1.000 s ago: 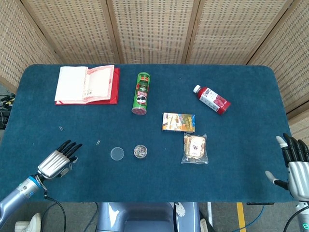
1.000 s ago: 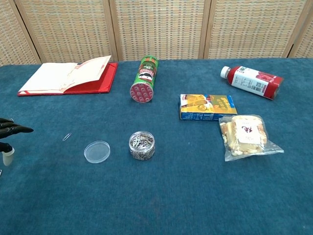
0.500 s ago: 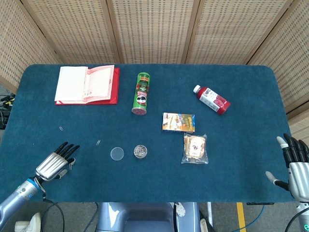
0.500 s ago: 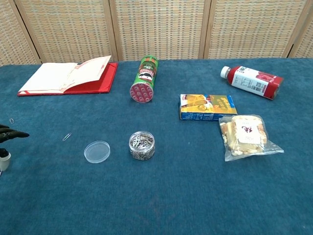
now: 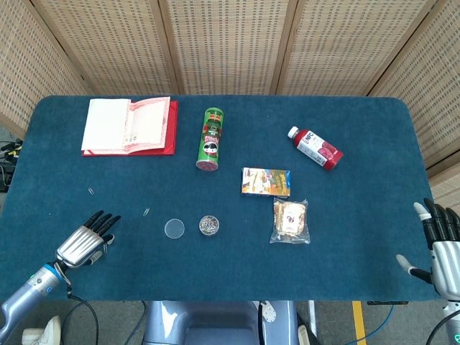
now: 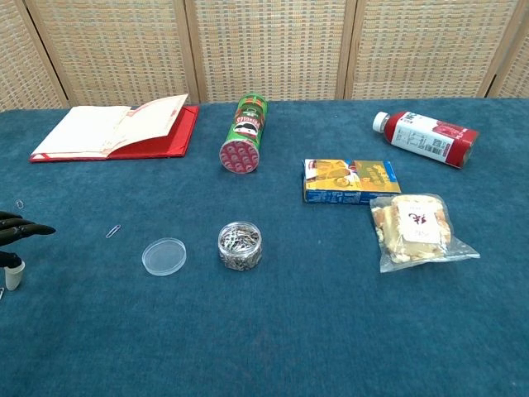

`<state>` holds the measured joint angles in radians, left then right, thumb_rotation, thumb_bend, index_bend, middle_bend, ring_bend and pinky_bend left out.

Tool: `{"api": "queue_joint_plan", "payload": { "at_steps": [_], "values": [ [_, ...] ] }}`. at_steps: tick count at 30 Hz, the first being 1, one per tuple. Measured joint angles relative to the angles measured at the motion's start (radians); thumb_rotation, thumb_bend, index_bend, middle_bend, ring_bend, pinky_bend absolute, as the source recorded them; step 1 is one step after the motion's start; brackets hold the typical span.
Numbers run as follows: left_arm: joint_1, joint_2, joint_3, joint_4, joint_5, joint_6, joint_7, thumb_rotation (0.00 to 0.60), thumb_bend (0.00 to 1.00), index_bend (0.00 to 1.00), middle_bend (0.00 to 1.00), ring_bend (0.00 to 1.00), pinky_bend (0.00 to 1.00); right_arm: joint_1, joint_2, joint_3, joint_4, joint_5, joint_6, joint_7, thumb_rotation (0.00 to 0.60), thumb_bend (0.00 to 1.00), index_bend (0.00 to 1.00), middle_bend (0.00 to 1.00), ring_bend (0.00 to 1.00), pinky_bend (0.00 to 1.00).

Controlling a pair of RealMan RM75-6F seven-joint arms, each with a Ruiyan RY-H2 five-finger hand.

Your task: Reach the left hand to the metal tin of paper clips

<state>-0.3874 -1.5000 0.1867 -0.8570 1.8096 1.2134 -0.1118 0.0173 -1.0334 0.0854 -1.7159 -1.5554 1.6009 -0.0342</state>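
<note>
While low over the blue table near its front left corner, left hand lay flat, palm down, fingers spread and pointing toward the tin, holding nothing. Well apart from the tin of paper clips, with the clear lid and one loose clip between. Tin upright, uncovered, full of clips. Right hand at the front right edge, fingers up and apart, empty.

The lid and a loose clip lie between left hand and tin
</note>
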Motion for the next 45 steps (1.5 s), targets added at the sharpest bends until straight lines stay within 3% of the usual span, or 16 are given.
{"api": "queue_joint_plan", "payload": {
  "at_steps": [3,9,15,45],
  "values": [
    [0.003,-0.009,0.002,0.007,-0.008,-0.005,0.0,0.6,0.36,0.48,0.0,0.0,0.0,-0.001,0.001,-0.001,-0.001,-0.002,0.001,0.002,0.6,0.0,0.0,0.0,0.0,0.0],
    [0.009,-0.028,0.005,0.033,-0.018,0.003,-0.023,0.6,0.36,0.65,0.0,0.0,0.0,0.0,0.002,0.0,0.0,0.0,-0.001,0.006,0.6,0.0,0.0,0.0,0.0,0.0],
    [0.013,-0.043,0.005,0.056,-0.027,0.017,-0.033,0.6,0.36,0.71,0.0,0.0,0.0,0.001,0.003,0.0,0.001,-0.001,-0.002,0.01,0.6,0.0,0.0,0.0,0.0,0.0],
    [0.013,-0.079,0.008,0.093,-0.038,0.057,-0.03,0.6,0.46,0.77,0.0,0.0,0.0,0.0,0.007,-0.001,0.0,-0.002,-0.001,0.02,0.6,0.0,0.0,0.0,0.0,0.0]
  ]
}}
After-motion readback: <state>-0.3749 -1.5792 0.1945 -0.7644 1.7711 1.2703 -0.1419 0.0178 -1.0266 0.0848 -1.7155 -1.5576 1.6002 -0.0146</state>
